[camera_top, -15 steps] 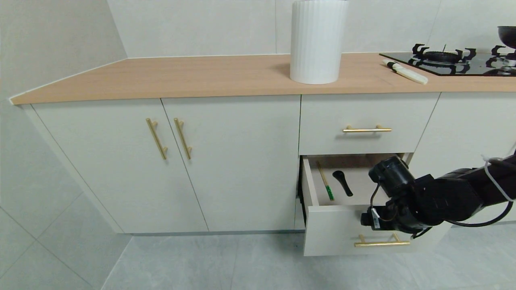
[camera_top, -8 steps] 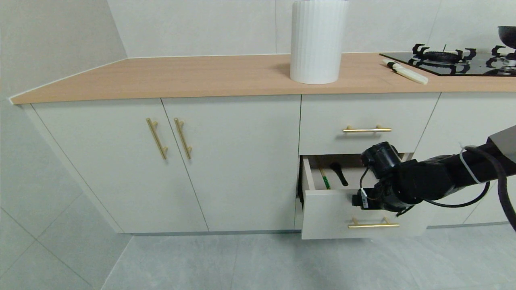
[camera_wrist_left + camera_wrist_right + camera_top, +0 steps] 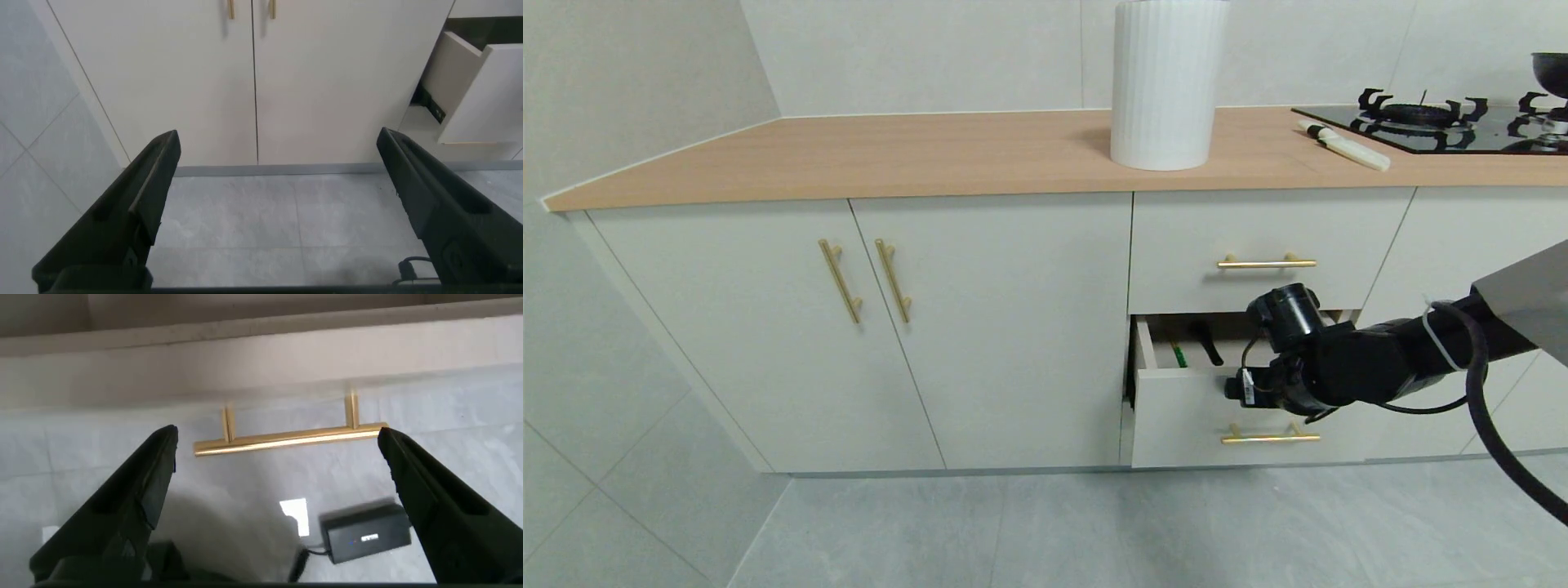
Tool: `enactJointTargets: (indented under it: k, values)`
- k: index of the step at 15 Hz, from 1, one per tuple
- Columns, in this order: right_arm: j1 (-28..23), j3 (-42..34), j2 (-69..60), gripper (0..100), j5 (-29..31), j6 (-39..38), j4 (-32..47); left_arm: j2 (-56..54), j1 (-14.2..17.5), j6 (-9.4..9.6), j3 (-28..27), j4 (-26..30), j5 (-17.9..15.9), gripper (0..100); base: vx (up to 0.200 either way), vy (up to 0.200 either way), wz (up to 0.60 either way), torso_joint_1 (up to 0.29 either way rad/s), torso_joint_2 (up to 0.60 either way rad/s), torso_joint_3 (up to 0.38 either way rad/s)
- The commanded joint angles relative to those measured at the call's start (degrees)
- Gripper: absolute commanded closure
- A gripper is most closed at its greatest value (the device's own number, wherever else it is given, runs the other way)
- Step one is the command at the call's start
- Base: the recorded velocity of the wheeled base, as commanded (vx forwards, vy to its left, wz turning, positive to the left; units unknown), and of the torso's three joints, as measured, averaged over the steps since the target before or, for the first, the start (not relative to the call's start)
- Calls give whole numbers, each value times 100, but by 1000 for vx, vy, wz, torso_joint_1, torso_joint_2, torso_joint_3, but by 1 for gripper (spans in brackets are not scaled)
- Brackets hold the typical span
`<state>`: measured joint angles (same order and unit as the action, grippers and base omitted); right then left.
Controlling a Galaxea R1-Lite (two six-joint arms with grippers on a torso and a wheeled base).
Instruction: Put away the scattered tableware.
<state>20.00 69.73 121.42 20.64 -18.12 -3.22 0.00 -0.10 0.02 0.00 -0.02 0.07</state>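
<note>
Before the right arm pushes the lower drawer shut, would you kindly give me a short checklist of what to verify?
1. Lower drawer fully shut: not ok; it stands out from the cabinet front, with a gap at its top.
2. Contents below the rim: ok; the green-tipped chopsticks and black spoon lie inside.
3. Right gripper placed to push: cannot tell; it is open at the drawer front above the handle, but contact is unclear.
4. Left gripper clear of the drawer: ok; it is open, over the floor by the cabinet doors.
5. Countertop cleared of tableware: not ok; a pale utensil lies near the stove.
</note>
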Motion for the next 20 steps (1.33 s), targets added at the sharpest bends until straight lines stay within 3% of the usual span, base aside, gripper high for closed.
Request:
enactJointTargets:
  k: [1,7,13,20]
  values:
    - [-120,-30,180,0,2,-8,-249,0,1,-2,0,-6,1,0,0,0,0,0,0,0]
    - [-199,-170,576,0,10,1,-1295,0,1,-2,0,2,1,0,0,0,0,0,0,0]
    - [-410,-328,1209,0,10,45,-3053,0,1,-2,0,2,1,0,0,0,0,0,0,0]
    - [-621,-249,1604,0,19,54,-3879,0,1,-2,0,2,1,0,0,0,0,0,0,0]
